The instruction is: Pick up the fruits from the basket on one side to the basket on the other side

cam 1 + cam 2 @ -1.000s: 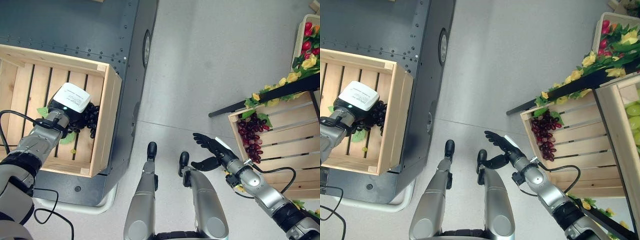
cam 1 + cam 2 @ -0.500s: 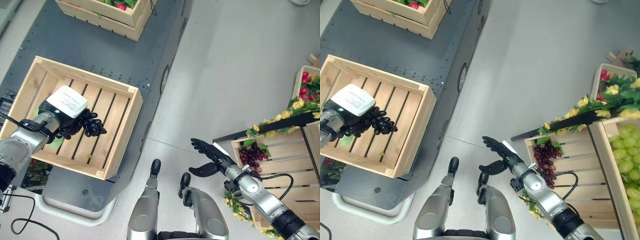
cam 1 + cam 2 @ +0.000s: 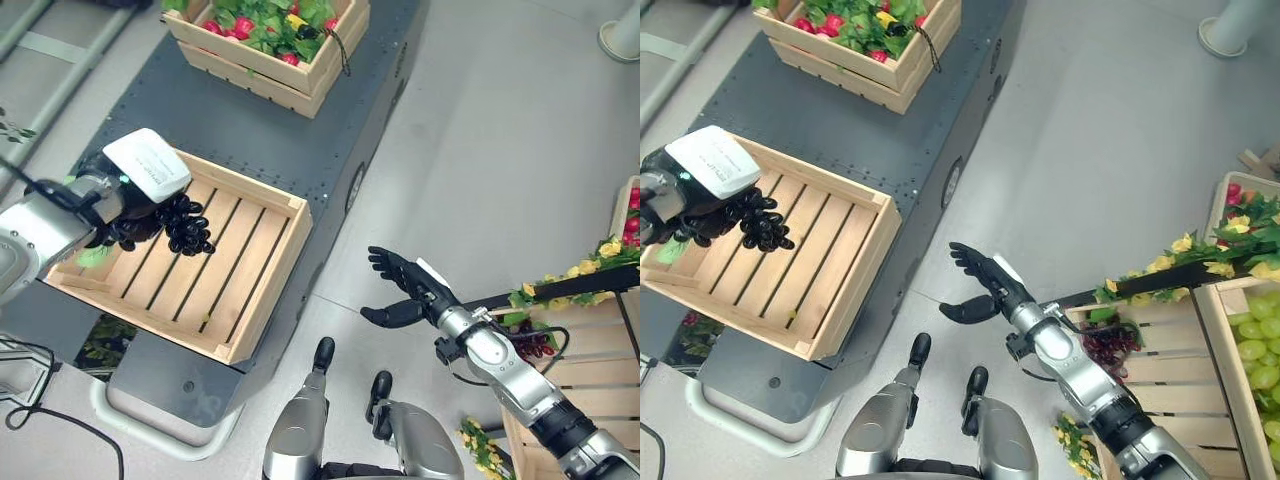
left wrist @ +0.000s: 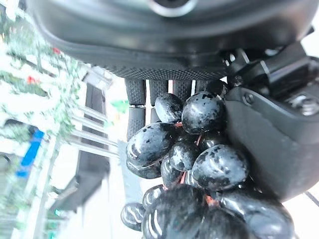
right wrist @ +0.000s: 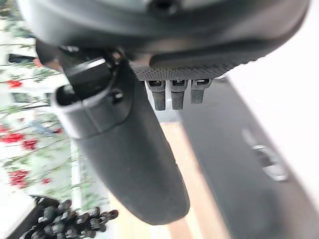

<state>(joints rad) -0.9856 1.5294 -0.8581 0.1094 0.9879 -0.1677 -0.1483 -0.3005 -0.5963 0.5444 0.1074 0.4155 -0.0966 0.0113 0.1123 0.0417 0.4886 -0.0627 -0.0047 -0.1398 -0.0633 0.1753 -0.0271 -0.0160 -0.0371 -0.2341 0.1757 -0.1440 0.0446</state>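
Note:
My left hand (image 3: 118, 208) is shut on a bunch of dark grapes (image 3: 187, 225), which hangs over the left part of a slatted wooden crate (image 3: 272, 280). Seen from the left wrist, the grapes (image 4: 194, 164) are pressed against the palm with the fingers (image 4: 137, 94) curled behind them. A green leaf hangs with the grapes under the hand. My right hand (image 3: 405, 290) is open above the grey floor, palm facing left, with nothing in it. Its straight fingers (image 5: 172, 94) and thumb (image 5: 129, 154) show in the right wrist view. Red grapes (image 3: 1110, 345) lie in a wooden crate at the right.
The slatted crate sits on a dark metal cart (image 3: 250, 130). A second crate of red fruit and green leaves (image 3: 270, 40) stands at the cart's far end. On the right are green grapes (image 3: 1255, 340), yellow flowers (image 3: 1185, 245) and a dark bar (image 3: 1160, 280).
The whole picture has shifted as the camera moved. My left hand has lifted the dark grapes from low inside the crate to above its slats. My right hand stays open.

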